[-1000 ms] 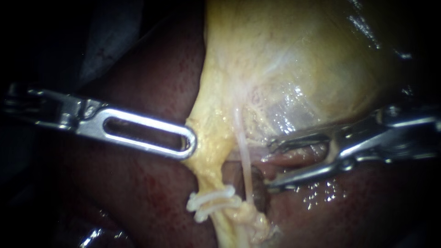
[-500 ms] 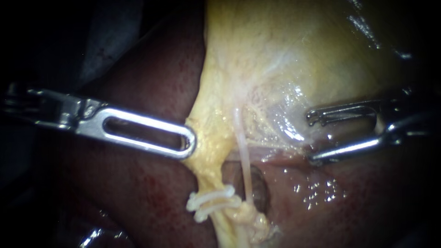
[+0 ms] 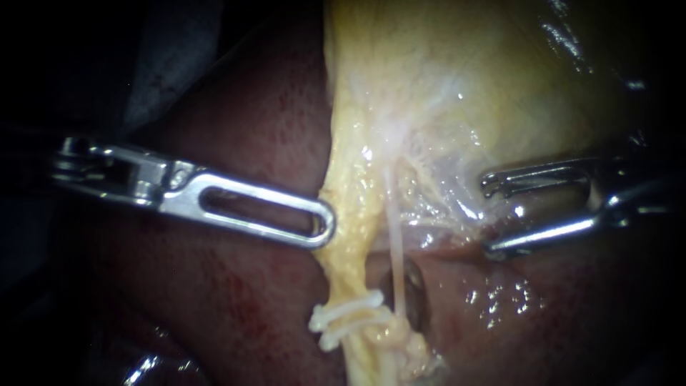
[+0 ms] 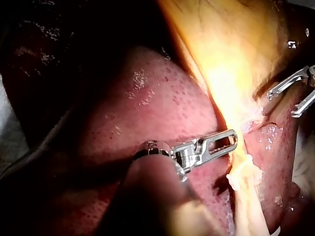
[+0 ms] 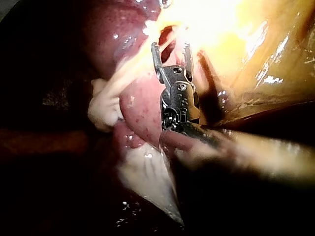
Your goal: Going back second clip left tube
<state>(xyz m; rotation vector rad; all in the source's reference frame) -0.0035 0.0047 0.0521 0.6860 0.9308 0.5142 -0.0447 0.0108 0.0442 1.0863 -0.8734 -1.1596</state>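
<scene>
The left tube [image 3: 348, 264] is a thick yellow strand running down from the gallbladder [image 3: 486, 86]. Two white clips [image 3: 350, 318] sit across its lower end, seen too in the left wrist view [image 4: 240, 173]. A thin pale tube [image 3: 395, 250] runs just right of it. My left instrument [image 3: 325, 227], with a slotted jaw, is shut on the yellow tissue edge above the clips [image 4: 232, 139]. My right instrument [image 3: 489, 216] stands to the right, apart from both tubes, jaws open and empty [image 5: 171, 48].
Dark red liver [image 3: 236, 300] lies under and around the tubes. Behind the thin tube there is a dark hollow [image 3: 416, 294]. Wet glistening tissue [image 3: 500, 297] sits below the right jaws. A pale flap [image 5: 147, 182] lies beside the right shaft.
My right instrument drew back to the right, away from the tubes, jaws still open. My left instrument shifted right, carrying the yellow tissue, tubes and clips with it.
</scene>
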